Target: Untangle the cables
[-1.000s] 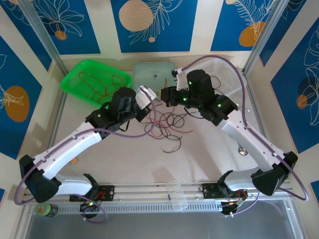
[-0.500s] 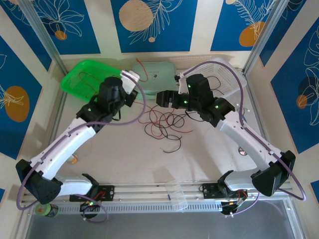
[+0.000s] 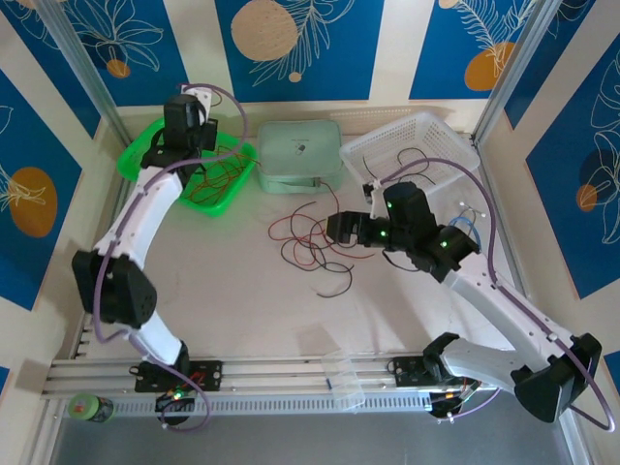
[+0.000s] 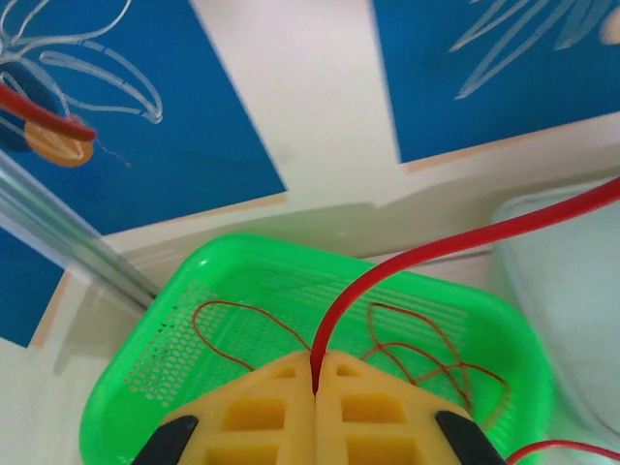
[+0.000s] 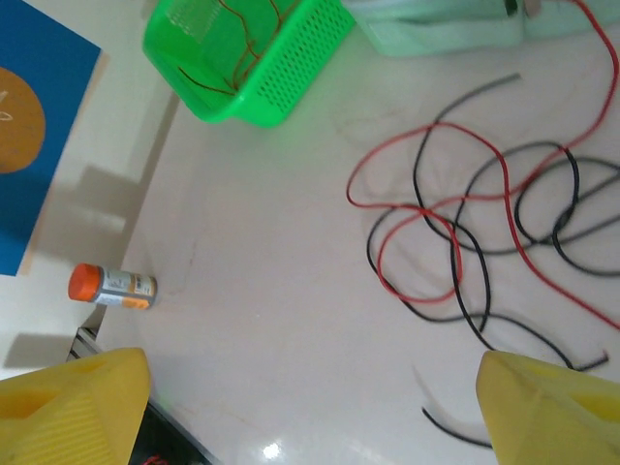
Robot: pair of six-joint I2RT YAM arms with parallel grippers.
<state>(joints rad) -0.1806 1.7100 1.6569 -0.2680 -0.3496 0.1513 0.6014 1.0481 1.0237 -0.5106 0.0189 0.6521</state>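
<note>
The cables (image 3: 315, 242) are thin red and black strands, loosely tangled on the table's middle, and they show in the right wrist view as the same tangle (image 5: 465, 223). My left gripper (image 3: 191, 116) is raised over the green basket (image 3: 218, 199) at the back left. It (image 4: 315, 373) is shut on one red cable (image 4: 407, 262), which arcs away to the right. More red cables (image 4: 426, 339) lie inside the basket (image 4: 291, 247). My right gripper (image 3: 339, 228) stands open just right of the tangle, with nothing between its yellow fingers (image 5: 68, 407).
A mint green box (image 3: 300, 155) sits at the back centre. A white basket (image 3: 455, 145) at the back right holds black wires. A light blue looped cable (image 3: 465, 225) lies by the right arm. A clear cup (image 3: 344, 378) and an orange-capped bottle (image 5: 111, 286) stand near the front edge.
My left arm swung from the table's middle to the back left over the green basket, pulling the red cable along. My right gripper opened and drew back toward the front right.
</note>
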